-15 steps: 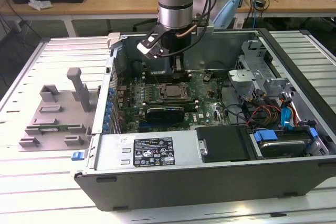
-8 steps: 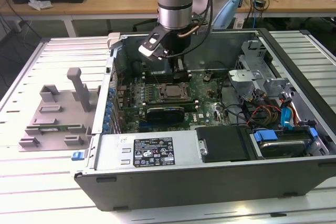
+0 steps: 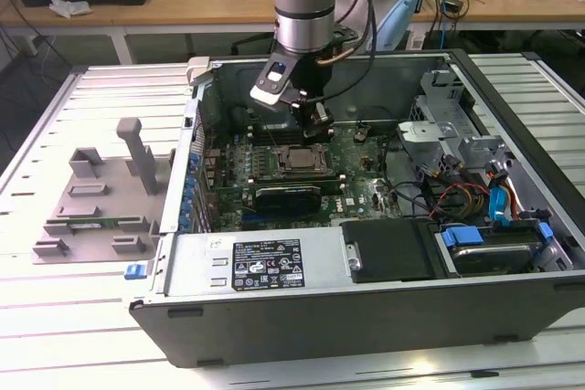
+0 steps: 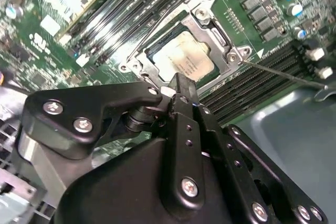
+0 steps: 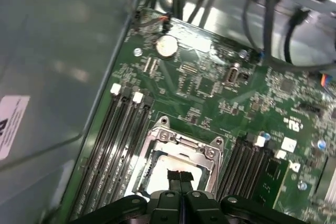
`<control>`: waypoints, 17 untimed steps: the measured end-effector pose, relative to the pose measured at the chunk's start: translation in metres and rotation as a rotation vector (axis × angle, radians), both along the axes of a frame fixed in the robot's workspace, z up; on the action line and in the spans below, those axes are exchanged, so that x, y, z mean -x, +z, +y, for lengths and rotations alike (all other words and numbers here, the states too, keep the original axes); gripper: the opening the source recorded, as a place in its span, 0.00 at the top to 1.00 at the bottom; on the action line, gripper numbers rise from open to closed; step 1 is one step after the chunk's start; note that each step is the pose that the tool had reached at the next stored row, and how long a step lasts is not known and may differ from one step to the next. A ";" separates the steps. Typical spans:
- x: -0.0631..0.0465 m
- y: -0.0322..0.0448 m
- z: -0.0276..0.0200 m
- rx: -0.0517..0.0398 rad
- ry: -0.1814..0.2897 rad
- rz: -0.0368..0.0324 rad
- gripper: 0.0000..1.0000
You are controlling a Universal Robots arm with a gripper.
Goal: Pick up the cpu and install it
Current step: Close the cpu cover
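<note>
The cpu (image 4: 189,59) lies flat in its dark socket frame (image 4: 210,22) on the green motherboard, pale silver top facing up. In the first wrist view the cpu (image 5: 156,171) shows inside the frame (image 5: 189,140), partly hidden by my fingertips. My gripper (image 4: 181,88) hangs just above the chip's edge, its two black fingers pressed together with nothing between them. In the exterior view the gripper (image 3: 316,127) is inside the open computer case, directly over the socket with the cpu (image 3: 302,160).
Memory slots (image 5: 118,140) flank the socket on both sides. The case wall (image 3: 196,134) stands at the exterior view's left, and a grey fixture block (image 3: 101,198) lies outside it. A power supply (image 3: 265,262) sits at the front, with cables and drive bays (image 3: 457,194) at the right.
</note>
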State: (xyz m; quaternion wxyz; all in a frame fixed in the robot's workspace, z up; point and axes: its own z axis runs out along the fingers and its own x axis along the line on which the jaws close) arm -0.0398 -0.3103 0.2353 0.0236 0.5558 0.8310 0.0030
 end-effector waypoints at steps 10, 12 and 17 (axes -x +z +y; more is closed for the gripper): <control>0.000 -0.0028 0.0000 0.0004 0.320 0.0001 0.89; 0.000 -0.0033 0.0000 0.0005 0.367 0.0001 0.89; 0.000 -0.0049 0.0000 0.0013 0.536 0.0002 0.89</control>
